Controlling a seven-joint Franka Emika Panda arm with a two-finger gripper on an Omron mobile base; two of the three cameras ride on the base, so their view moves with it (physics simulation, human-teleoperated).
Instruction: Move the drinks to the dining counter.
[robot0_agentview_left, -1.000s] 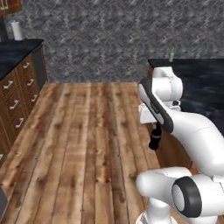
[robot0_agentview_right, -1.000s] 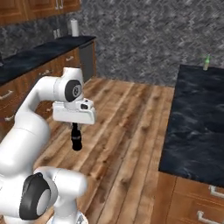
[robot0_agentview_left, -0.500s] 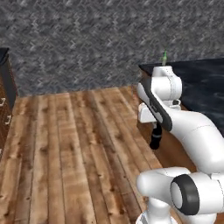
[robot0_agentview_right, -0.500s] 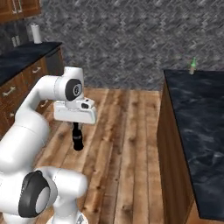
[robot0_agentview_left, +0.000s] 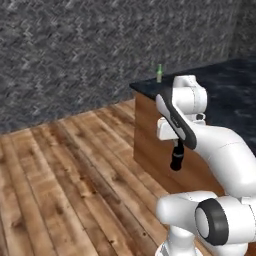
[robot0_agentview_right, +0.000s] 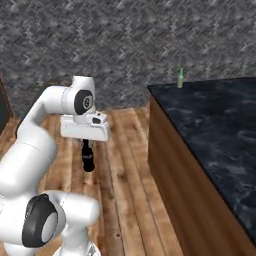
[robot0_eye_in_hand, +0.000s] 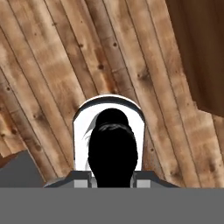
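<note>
You've got the slim black bottle (robot0_agentview_right: 88, 159) hanging clamped in the gripper (robot0_agentview_right: 87, 150) over the wooden floor (robot0_agentview_left: 60, 165), just off the dining counter (robot0_agentview_right: 215, 130). Green bottle (robot0_agentview_right: 180, 78) already stands at the counter's far corner. Black one not yet set down; third drink's whereabouts unclear.

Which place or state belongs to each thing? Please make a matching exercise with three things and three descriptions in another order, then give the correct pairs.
Things:
1. green bottle
2. black bottle
3. dining counter

Places or states:
A. hangs above the wooden floor, held from above
B. stands upright near the far corner of the black marble top
C. has a wooden side and a dark veined top, to the right of the arm

Right pairs: 1-B, 2-A, 3-C. The gripper is shut on the black bottle.
</note>
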